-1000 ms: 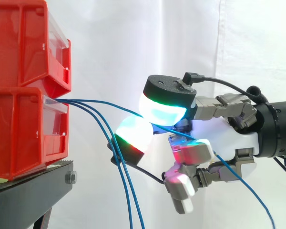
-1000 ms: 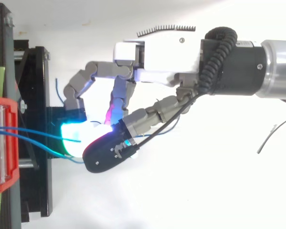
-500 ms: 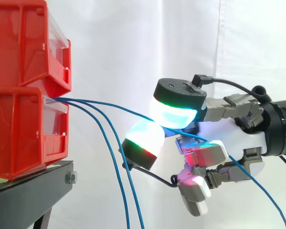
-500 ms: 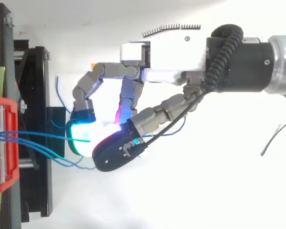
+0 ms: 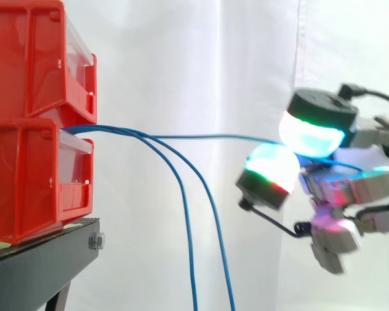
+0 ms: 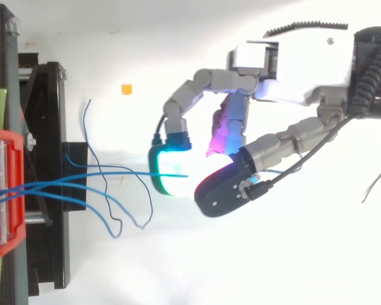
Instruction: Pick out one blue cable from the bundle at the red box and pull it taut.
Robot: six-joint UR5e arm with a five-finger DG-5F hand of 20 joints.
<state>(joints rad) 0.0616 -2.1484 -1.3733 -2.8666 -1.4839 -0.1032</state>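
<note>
1. Side view, setting first: two stacked red plastic bins (image 5: 32, 129) sat on a black metal stand (image 5: 45, 259) at the left. A plain white curtain (image 5: 201, 65) hung behind everything.
2. Same view: one thin blue cable (image 5: 201, 137) left the front of the lower bin and ran nearly level and straight across to the robot hand (image 5: 363, 184) on the right. It was pinched between two glowing fingertip pads (image 5: 311, 133), one above it and one just below.
3. Two other blue cables (image 5: 188, 220) came out of the same spot and just sagged down through the bottom edge, so their ends were out of sight here. The hand's palm and wrist were chopped off by the right edge too.
4. Top view: the bins showed as a red sliver at the left edge with the stand beside them. Under it all was a bare white surface (image 6: 178, 267) with a tiny orange scrap (image 6: 126, 89) on it, and I couldn't tell what that was.
5. From above, the pinched cable ran from the bin straight to the cyan-glowing pad, with the black-backed thumb closed against it. The actual contact spot was hidden under the pads. Loose blue ends curled near the stand, well apart from the hand.
</note>
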